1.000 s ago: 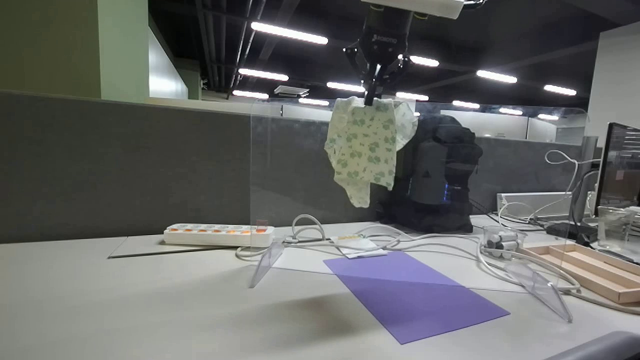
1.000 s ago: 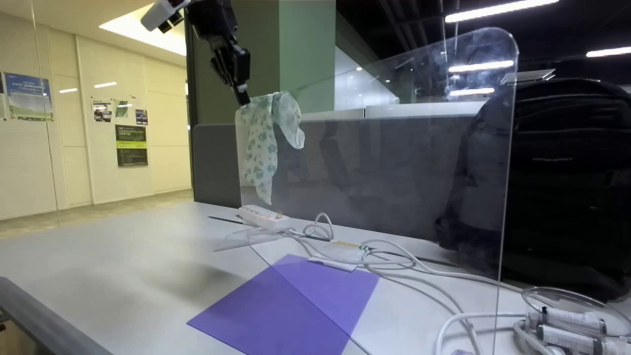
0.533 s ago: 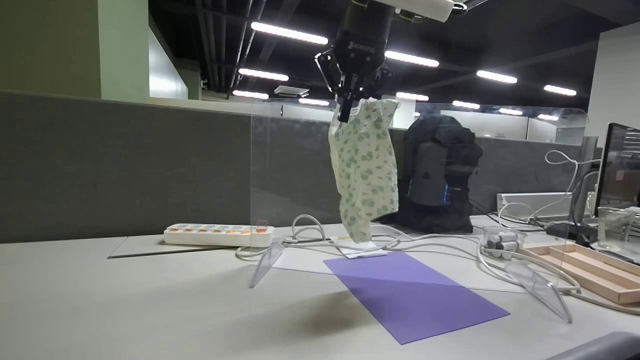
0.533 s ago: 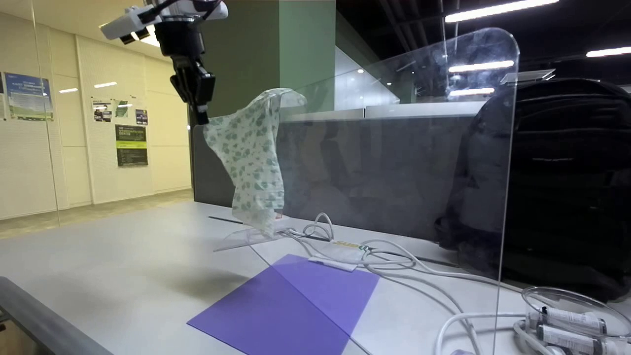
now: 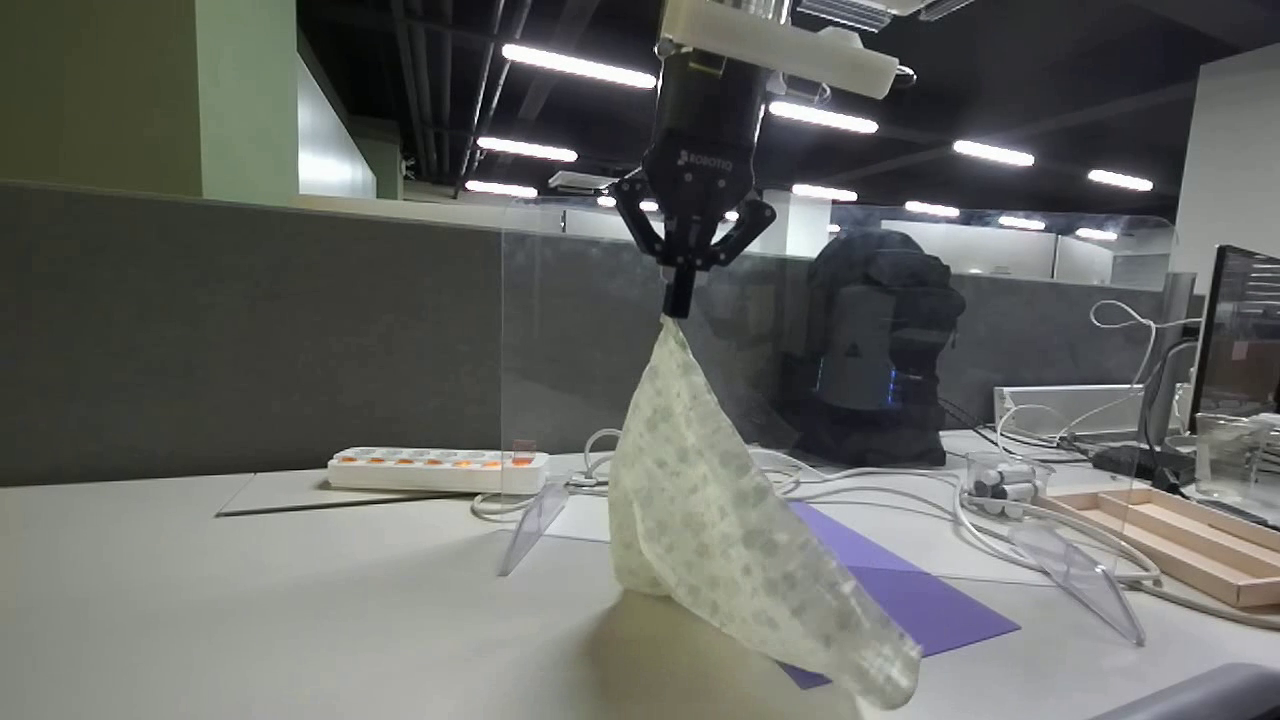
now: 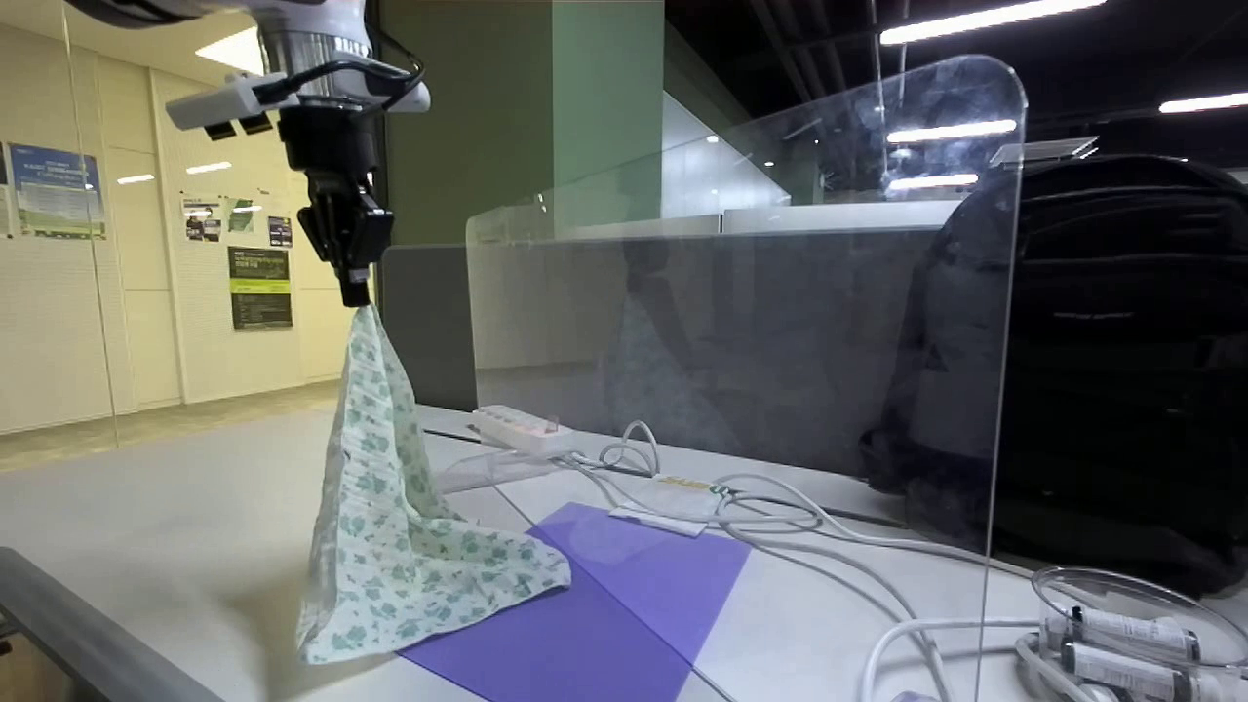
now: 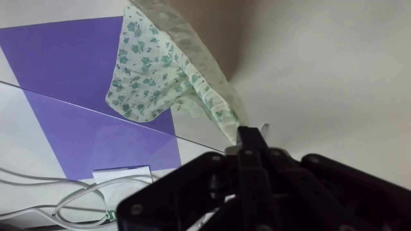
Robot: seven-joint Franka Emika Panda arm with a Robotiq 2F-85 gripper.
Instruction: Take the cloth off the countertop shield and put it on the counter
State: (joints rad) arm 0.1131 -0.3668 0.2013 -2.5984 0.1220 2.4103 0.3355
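End effector (image 5: 677, 308) closed on a tip of the cloth (image 6: 390, 526), now wholly free of the countertop shield (image 6: 809, 331).
A second ago it draped over the shield's top edge; now it hangs clear, hem low over the purple sheet (image 6: 585, 624) and worktop (image 5: 300, 620), contact unclear. We judge only laying down remains, with bare worktop away from the sheet as room.

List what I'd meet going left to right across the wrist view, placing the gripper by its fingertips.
Purple sheet → cloth, hiding part of the sheet → gripper, pinching one end of the cloth → the stretch of counter at the right.
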